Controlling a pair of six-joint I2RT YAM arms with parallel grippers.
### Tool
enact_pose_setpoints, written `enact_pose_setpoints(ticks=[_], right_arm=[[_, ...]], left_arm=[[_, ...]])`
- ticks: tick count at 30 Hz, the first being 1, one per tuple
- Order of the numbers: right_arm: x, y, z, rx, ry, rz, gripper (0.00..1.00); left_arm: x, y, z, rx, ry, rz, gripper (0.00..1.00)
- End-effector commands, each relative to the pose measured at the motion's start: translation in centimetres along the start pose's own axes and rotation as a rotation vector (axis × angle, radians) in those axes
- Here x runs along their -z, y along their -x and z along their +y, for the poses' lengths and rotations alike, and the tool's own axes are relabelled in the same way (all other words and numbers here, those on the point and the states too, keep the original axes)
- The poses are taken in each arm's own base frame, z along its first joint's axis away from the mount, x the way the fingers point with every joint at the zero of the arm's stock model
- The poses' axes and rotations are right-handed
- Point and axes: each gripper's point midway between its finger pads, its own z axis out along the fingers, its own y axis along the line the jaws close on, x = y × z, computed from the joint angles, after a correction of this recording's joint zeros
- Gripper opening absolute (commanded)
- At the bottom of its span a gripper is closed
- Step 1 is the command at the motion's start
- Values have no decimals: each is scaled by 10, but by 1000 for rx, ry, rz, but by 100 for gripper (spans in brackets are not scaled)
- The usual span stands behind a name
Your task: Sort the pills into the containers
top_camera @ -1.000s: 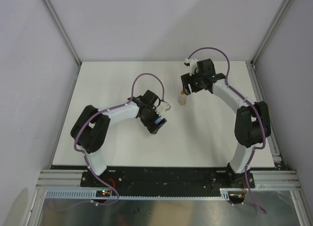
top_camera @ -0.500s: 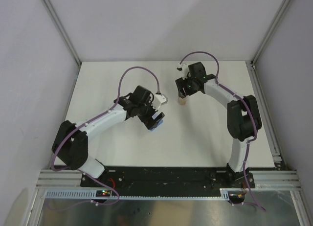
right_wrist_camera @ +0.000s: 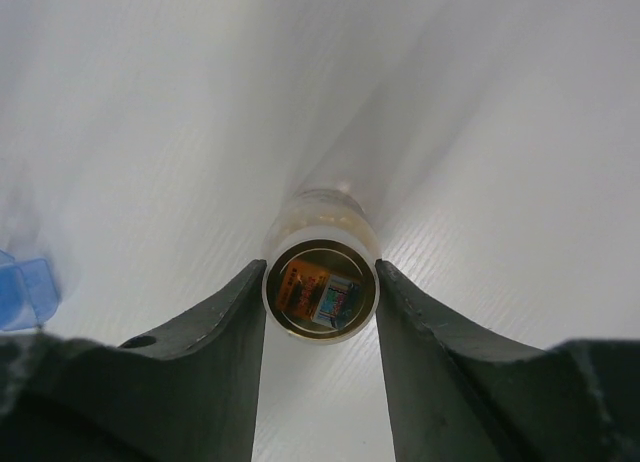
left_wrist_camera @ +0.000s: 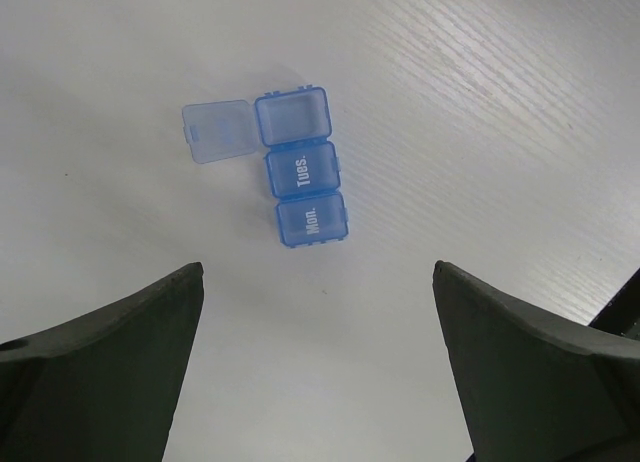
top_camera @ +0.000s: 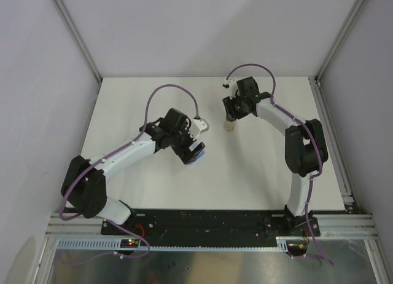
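Note:
The containers (left_wrist_camera: 302,168) are a blue translucent strip of three joined compartments marked "Mon." and "Tues.". The far compartment stands open, its lid (left_wrist_camera: 217,131) flapped out to the left, and looks empty. My left gripper (left_wrist_camera: 318,267) is open and empty, hovering above the strip, which shows as a blue patch (top_camera: 198,153) beside that gripper (top_camera: 191,150) in the top view. My right gripper (right_wrist_camera: 320,282) is shut on the small clear vial (right_wrist_camera: 320,292), one finger against each side of its cap. The pills show only as an orange-brown mass in the standing vial (top_camera: 229,127).
The white table (top_camera: 270,167) is walled by grey panels at the back and both sides. A blue translucent piece (right_wrist_camera: 20,294) shows at the left edge of the right wrist view. The two grippers hang close together near the table's middle.
My right gripper has come down onto the vial and now grips its top. My left arm has risen, its gripper staying above the blue strip.

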Motion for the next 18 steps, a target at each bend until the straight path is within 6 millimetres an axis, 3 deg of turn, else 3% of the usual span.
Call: enact_pose_setpoints(ticks=[1, 4, 9, 18], right_arm=[[22, 28, 4, 33, 0, -56, 19], [43, 35, 11, 48, 22, -68, 11], [100, 51, 38, 95, 101, -119, 2], [202, 63, 105, 155, 381, -248, 0]], left_arm=[[19, 17, -5, -20, -16, -84, 100], [30, 30, -9, -32, -28, -133, 100], [58, 62, -19, -57, -65, -251, 100], [99, 134, -27, -123, -126, -431, 100]])
